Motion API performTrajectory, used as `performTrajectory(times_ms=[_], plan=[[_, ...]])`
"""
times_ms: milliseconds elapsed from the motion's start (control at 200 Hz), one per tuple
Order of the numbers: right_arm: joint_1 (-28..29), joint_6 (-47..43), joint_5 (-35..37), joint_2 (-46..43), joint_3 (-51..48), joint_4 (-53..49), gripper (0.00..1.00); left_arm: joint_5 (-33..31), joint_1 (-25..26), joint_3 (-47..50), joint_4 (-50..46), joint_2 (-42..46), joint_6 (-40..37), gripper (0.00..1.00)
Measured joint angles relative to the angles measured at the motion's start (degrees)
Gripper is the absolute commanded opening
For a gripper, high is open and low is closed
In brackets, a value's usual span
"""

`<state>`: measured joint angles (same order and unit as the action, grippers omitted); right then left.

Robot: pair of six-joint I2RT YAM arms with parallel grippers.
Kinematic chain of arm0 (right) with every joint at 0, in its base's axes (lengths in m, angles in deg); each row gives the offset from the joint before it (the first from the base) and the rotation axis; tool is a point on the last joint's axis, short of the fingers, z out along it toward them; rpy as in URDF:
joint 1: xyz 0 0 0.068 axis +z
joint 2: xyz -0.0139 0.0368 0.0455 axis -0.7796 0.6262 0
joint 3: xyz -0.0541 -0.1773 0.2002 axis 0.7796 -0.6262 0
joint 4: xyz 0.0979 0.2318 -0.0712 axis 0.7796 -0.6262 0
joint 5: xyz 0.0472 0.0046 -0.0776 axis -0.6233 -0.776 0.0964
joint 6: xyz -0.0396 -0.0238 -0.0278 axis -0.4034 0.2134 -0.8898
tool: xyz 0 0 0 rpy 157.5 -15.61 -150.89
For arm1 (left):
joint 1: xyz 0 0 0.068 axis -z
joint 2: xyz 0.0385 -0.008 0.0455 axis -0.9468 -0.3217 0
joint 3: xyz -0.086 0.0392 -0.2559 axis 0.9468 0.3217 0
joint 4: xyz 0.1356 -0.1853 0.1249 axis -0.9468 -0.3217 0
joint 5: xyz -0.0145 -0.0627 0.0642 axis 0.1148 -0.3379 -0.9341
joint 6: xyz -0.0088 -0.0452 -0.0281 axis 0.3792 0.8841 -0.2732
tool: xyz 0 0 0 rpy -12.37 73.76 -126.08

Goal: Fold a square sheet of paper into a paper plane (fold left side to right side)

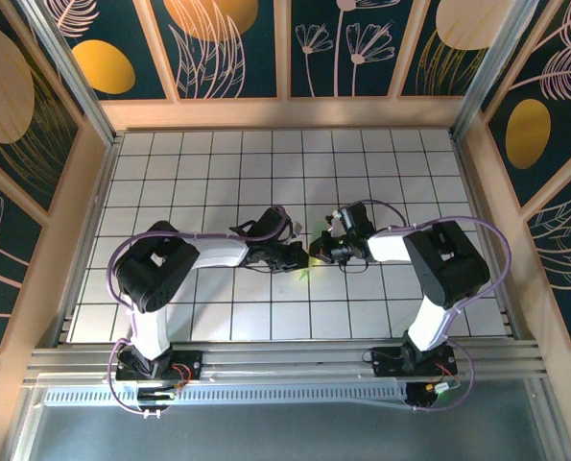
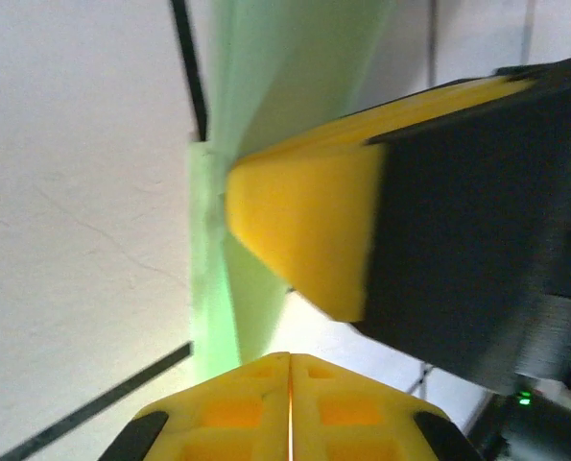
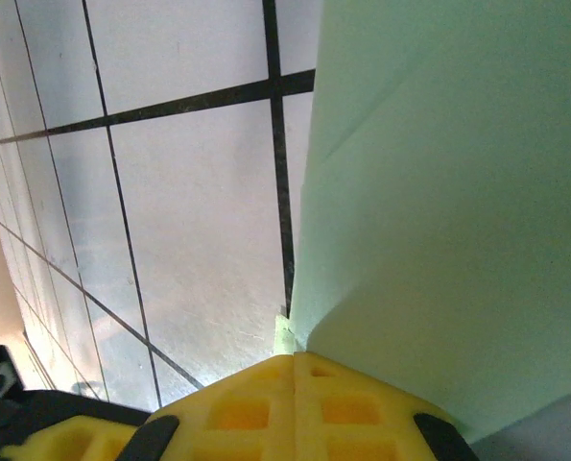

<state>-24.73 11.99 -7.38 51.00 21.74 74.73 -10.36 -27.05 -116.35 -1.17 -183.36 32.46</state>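
Right claw (image 3: 295, 359) pinches the folded green paper (image 3: 439, 192); left claw (image 2: 290, 357), pressed together, sits just beside it.

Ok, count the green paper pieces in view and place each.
1. The green paper is mid-table, between the left pincer and right pincer, its edge at the right one's shut tips. The arms cover most of it from above, so more may be hidden.
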Motion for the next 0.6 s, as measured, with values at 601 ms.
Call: performTrajectory(times_ms=[601], plan=[[-0.5,-2.6,-1.5,0.7,0.6,-0.8,0.0,7.4,-0.4,3.3,3.5,0.1,1.9,0.01]])
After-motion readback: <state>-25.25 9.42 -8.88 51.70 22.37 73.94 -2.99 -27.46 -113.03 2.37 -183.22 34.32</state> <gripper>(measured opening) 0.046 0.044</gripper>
